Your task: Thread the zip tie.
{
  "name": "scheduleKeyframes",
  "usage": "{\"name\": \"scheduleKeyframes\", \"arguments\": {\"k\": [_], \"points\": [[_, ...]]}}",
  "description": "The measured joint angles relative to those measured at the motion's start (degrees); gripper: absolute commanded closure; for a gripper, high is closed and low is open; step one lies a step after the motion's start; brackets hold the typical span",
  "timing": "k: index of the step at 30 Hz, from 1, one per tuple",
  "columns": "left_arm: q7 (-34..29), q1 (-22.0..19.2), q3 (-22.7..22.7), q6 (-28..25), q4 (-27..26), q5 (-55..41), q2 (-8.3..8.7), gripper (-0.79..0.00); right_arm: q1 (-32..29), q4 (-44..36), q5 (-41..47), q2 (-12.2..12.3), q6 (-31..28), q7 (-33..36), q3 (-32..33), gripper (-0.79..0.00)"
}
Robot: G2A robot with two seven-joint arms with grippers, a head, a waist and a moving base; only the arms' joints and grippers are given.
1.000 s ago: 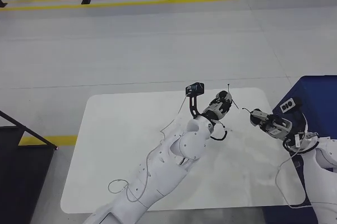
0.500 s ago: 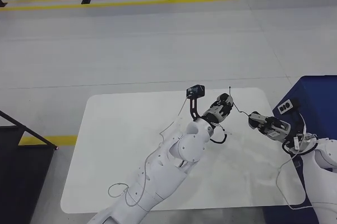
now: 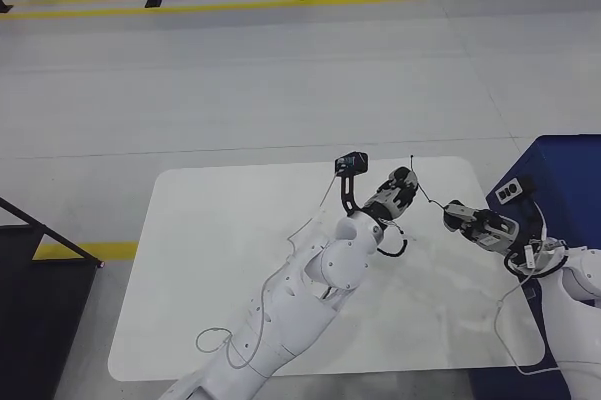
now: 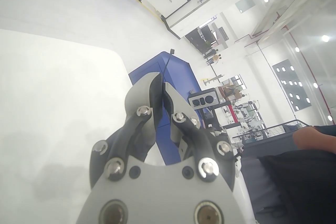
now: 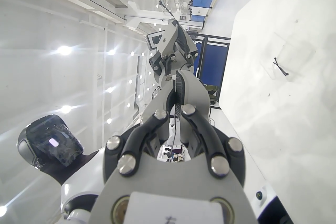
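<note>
A thin black zip tie (image 3: 416,172) is held up over the far right part of the white table (image 3: 230,260). My left gripper (image 3: 405,183) is shut on its strap. In the left wrist view the tie's head (image 4: 172,51) pokes out past the left gripper (image 4: 160,80). My right gripper (image 3: 450,213) sits close beside it, shut on the tie's other end. In the right wrist view the right gripper (image 5: 177,76) points at the left gripper (image 5: 173,23), and the tie (image 5: 164,7) sticks out beyond it. The two grippers are a short way apart.
A clear plastic bag (image 5: 291,58) holding spare black zip ties (image 5: 280,67) lies flat on the table. A blue surface (image 3: 570,170) borders the table's right edge. A camera on a black bracket (image 3: 350,165) stands beside the left gripper.
The left gripper has shifted slightly right and nearer with the tie. The right gripper has barely moved.
</note>
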Motion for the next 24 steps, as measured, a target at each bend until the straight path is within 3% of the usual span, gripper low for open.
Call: {"name": "scheduleKeyframes", "arguments": {"k": [10,20,21,22,24], "points": [[-1.9,-0.1,0.4,-0.1,0.8,1.2,-0.53,0.000,-0.1,0.4,1.0,0.4,-0.5,0.0,0.1,0.000],[-8.1,0.2,0.1,-1.7,0.5,0.5,-0.62,0.000,-0.3,0.7,1.8,0.9,-0.1,-0.6,0.0,0.000],[-8.4,0.3,0.0,-1.7,0.5,0.6,-0.62,-0.191,-0.3,0.8,1.9,0.9,0.0,-0.7,0.0,0.000],[-8.6,0.3,0.0,-1.7,0.4,0.7,-0.62,-0.785,-0.3,0.8,2.0,0.9,0.1,-0.7,-0.1,0.000],[-8.4,0.6,-0.2,-1.7,0.2,0.9,-0.64,-0.785,-0.4,0.9,2.2,1.0,0.4,-0.7,-0.1,0.000]]}}
